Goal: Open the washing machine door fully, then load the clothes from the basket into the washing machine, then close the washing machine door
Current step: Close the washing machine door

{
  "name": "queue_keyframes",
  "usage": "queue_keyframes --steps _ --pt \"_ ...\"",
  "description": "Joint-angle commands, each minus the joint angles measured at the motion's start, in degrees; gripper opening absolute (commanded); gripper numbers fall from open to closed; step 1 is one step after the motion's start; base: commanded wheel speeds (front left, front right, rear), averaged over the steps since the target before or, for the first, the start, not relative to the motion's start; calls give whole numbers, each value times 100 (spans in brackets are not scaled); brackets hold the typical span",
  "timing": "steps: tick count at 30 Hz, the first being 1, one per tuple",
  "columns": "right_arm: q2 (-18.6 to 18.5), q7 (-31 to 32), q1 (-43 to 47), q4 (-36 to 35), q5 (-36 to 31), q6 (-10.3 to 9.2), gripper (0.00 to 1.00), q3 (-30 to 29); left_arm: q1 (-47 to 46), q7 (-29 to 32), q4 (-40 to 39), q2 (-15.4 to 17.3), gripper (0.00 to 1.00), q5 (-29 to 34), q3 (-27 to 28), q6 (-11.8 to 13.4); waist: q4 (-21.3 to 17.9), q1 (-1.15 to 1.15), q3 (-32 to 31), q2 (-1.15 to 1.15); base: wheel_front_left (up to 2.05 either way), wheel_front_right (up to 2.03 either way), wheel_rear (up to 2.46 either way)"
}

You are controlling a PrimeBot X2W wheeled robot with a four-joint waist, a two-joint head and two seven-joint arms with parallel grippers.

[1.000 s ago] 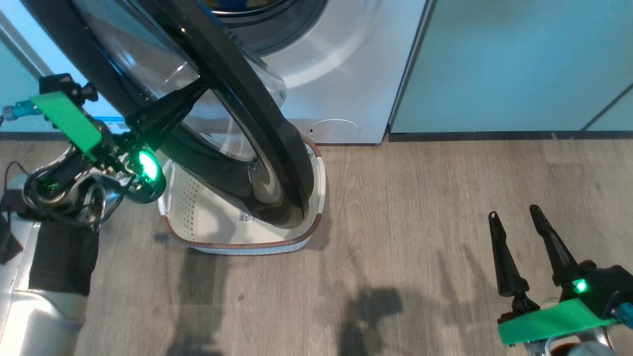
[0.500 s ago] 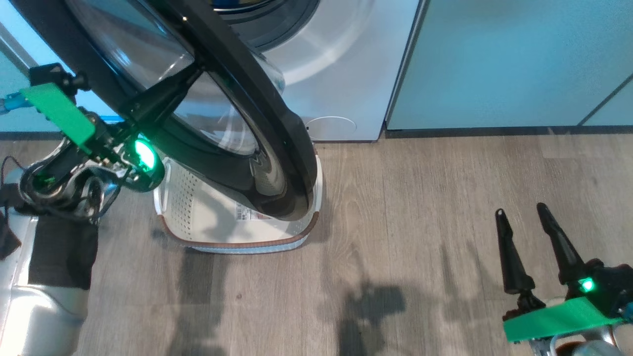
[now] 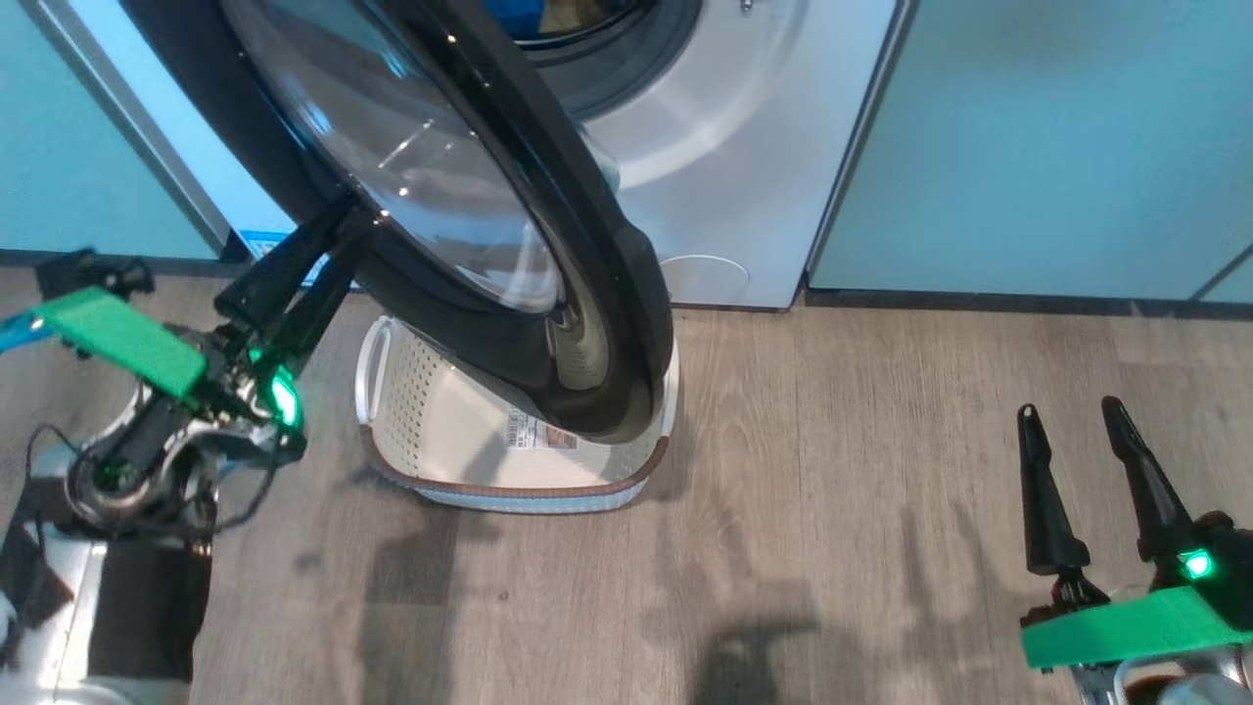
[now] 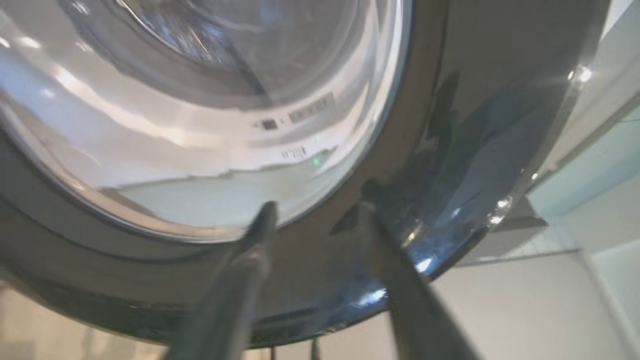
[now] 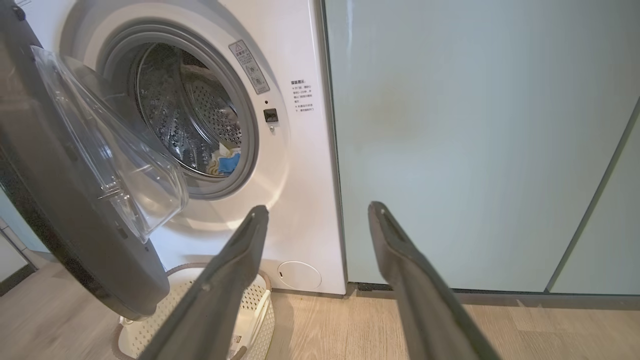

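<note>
I am holding my left pincer (image 4: 317,200) open, tips on the door (image 4: 450,125) ahead, seemingly to push it shut.

Your left claw (image 3: 350,227) and right claw (image 3: 1068,407) each carry two long, tapering dark fingers. Just behind each claw's base you see a flat bright-green plate (image 3: 122,338) and a small glowing green lamp (image 3: 284,399). Further back from the left claw, thin black cables (image 3: 256,493) loop round a silvery wrist joint (image 3: 137,470), and a black wrap (image 3: 147,607) covers the pale forearm (image 3: 44,627).
</note>
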Motion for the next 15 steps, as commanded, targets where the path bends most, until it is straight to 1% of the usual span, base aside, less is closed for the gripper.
queue_keyframes --steps 1,4,10,13,15 --pt "1 -56 -61 -205 -49 -16 100 82 -113 -64 -210 177 100 118 265 -44 30 0 -26 0 0 0 0" --pt "4 -56 -34 -212 -56 -16 100 75 110 -453 -352 87 100 504 327 -50 69 0 -65 0 0 0 0" --pt "10 -56 19 -208 -69 -16 100 80 416 -1352 -725 -11 100 1480 368 -53 109 0 -143 0 0 0 0" --pt "11 -56 42 -196 -69 -16 100 96 612 -1937 -981 20 100 2192 303 -54 95 0 -204 0 0 0 0" --pt "11 -56 64 -190 -76 -16 100 107 798 -2363 -1111 120 100 2860 197 -54 79 0 -249 0 0 0 0"
